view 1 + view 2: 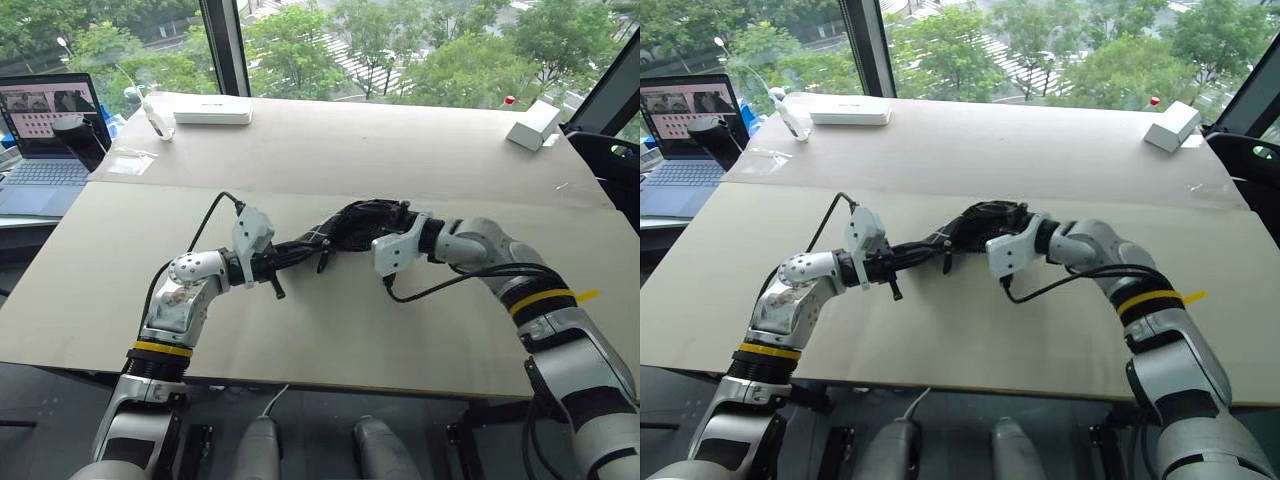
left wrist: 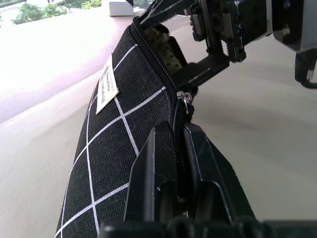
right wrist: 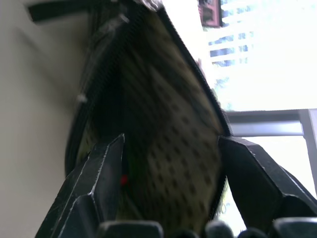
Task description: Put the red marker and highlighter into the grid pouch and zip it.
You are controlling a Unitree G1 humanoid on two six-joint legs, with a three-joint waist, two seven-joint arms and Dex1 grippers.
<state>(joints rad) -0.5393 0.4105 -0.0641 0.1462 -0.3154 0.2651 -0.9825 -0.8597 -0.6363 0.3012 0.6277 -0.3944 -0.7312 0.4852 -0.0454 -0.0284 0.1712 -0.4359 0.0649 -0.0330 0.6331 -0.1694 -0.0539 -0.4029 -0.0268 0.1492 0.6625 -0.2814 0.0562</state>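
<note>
Black grid pouch (image 2: 114, 144) remains unzipped; your left gripper (image 2: 181, 168) pinches its end, right gripper (image 3: 168, 173) spread at its mouth; contents unconfirmed.

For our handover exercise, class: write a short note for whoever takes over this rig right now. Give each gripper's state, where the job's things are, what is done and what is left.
Left gripper: shut on the zipper-end edge of the flat black fabric grid pouch with white lines, holding it above the table.
Right gripper: fingers spread wide at the pouch's open mouth, gripping nothing that can be seen.
A small red spot shows inside against the dotted lining, possibly the red marker; the highlighter cannot be made out.
Done: pouch lifted and open.
Left: confirm both pens are inside, then pull the zipper slider closed.
</note>
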